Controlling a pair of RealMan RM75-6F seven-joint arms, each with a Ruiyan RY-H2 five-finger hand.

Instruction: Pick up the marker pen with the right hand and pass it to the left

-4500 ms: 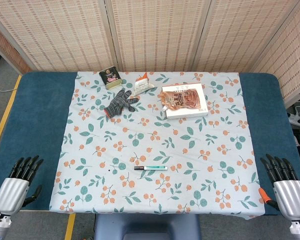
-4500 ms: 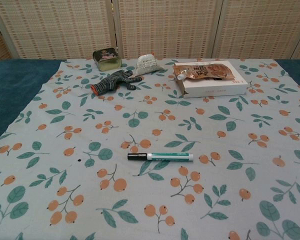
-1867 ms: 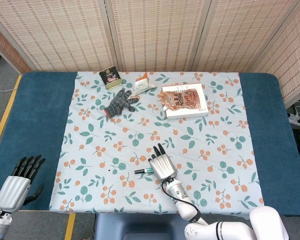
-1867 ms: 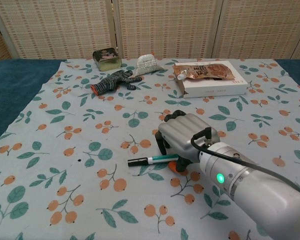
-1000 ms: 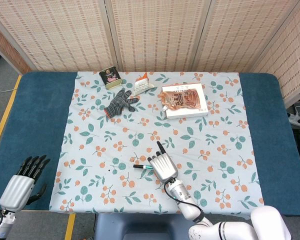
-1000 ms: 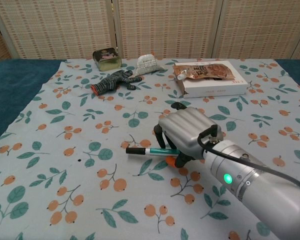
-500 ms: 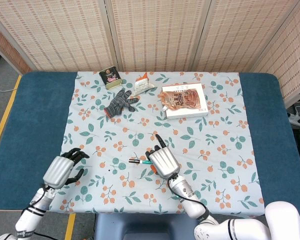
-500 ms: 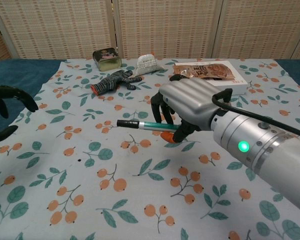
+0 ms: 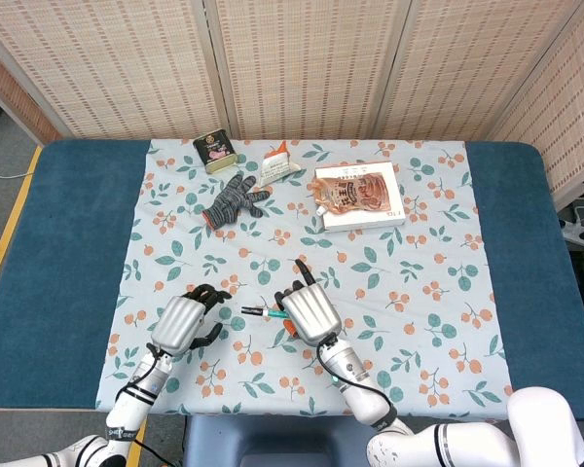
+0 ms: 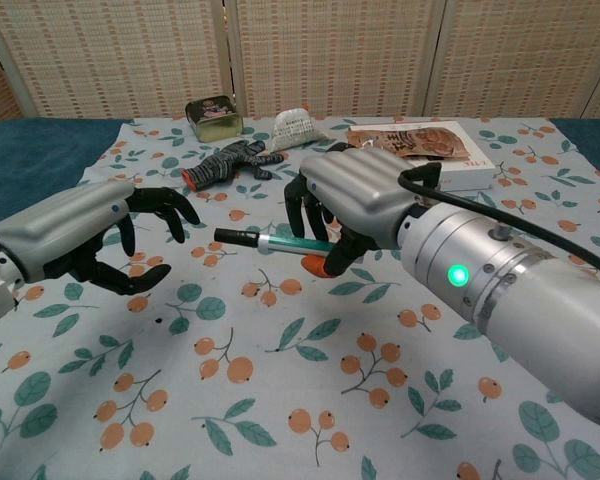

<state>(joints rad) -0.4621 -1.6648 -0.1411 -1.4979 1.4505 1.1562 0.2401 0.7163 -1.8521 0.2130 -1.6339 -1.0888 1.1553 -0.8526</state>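
Silver-backed, the left hand (image 10: 75, 235) has come much closer since half a second ago, now just beside the marker pen's (image 10: 270, 242) black cap with its dark fingers (image 10: 165, 205) curled apart and holding nothing. The right hand (image 10: 355, 205) still pinches the marker pen above the patterned cloth (image 9: 419, 282) on the bench (image 9: 68, 243), a little farther toward the left than before. The pen lies roughly level, its long axis running side to side, black cap pointing at the left hand and its other end hidden in the right hand's fingers. Pen and left hand are not touching.
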